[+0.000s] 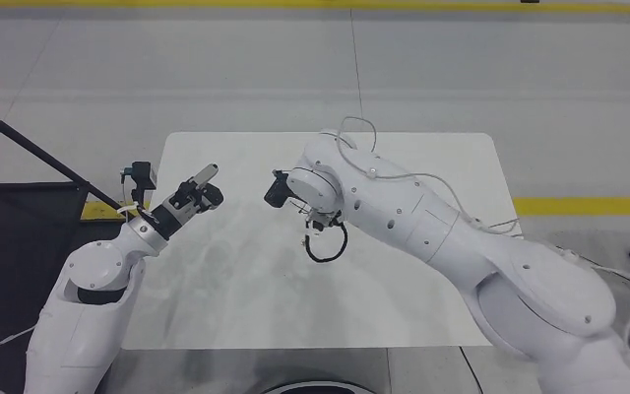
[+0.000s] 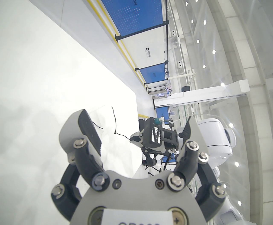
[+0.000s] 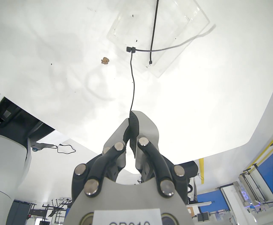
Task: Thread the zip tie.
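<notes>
- The right pincer is clamped tight on one end of the zip tie, and the pinched end is hidden inside its grip.
- Seen from above, the arm's wrist covers most of that pincer. The arm's own cable shows as a black loop just beneath it, over the white table. I cannot tell whether the tie touches the surface.
- A paler grey line runs sideways from the tie's head. I cannot make out whether it is strap or shadow.
- A clear tray lies on the table ahead of the right pincer's tips, with only a few dark specks in it. The tie's strands cross in front of it, and contact is hard to judge.
- The tie is thin and black, with a small square head partway out from the pincer. A second black strand crosses beyond the head and ends in a tiny knob.
- A brown scrap lies near the tray.
- The left pincer gapes wide and holds nothing. It points towards the right pincer and is well apart from it.
</notes>
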{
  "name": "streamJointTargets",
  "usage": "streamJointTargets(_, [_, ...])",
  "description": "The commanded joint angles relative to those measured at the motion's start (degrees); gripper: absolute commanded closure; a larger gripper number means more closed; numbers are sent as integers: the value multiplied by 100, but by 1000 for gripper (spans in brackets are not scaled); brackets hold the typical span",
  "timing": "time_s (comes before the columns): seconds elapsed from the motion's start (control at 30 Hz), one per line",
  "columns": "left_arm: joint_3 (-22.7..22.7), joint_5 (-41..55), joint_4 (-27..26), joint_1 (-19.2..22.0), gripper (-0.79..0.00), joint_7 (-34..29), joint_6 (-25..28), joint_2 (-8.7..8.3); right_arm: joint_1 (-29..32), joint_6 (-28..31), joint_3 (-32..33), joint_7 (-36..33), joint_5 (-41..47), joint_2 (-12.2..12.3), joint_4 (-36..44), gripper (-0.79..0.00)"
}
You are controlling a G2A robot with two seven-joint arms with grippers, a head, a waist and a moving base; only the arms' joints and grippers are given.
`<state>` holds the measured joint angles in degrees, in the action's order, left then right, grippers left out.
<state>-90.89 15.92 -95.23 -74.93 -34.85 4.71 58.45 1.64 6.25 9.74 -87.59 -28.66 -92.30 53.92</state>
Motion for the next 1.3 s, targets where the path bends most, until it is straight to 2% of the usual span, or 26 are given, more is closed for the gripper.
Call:
streamJointTargets(0.0, [-2, -6, 5, -10, -785, -10, 0, 1, 26, 37, 0, -41, -105, -224, -319, 0])
streamJointTargets(0.2, [15, -16, 41, -5, -785, -14, -6, 6, 23, 252, 0, -41, -252, -762, -1177, 0])
streamJointTargets(0.4, [13, -11, 68, -5, -785, -11, -5, 9, -1, 466, 0, 8, -274, -1168, -1931, 0])
streamJointTargets(0.43, [9, -9, 71, -7, -785, -15, -5, 9, -8, 501, 0, 20, -273, -1225, -2044, -28])
streamJointTargets(0.47, [2, -5, 75, -10, -785, -10, -1, 10, -13, 540, 0, 30, -272, -1279, -2148, -102])
streamJointTargets(0.53, [-5, -4, 80, -16, -785, -15, 7, 10, -23, 614, 0, 64, -286, -1381, -2348, -129])
streamJointTargets(0.67, [-13, -5, 84, -23, -785, -7, 15, 12, -30, 763, 6, 120, -288, -1561, -2708, -203])
streamJointTargets(1.0, [-34, 4, 117, -35, -785, -6, 47, 17, -46, 1074, 27, 240, -351, -1925, -3324, -169])
streamJointTargets(1.13, [-41, 9, 120, -41, -785, -13, 42, 18, -91, 1141, 58, 302, -372, -2031, -3521, -179])
streamJointTargets(1.23, [-46, 3, 117, -42, -785, -14, 60, 19, -161, 1197, 147, 448, -285, -2078, -3681, -206])
streamJointTargets(1.27, [-50, 4, 120, -44, -785, -3, 74, 20, -197, 1272, 192, 515, -231, -2080, -3749, -283])
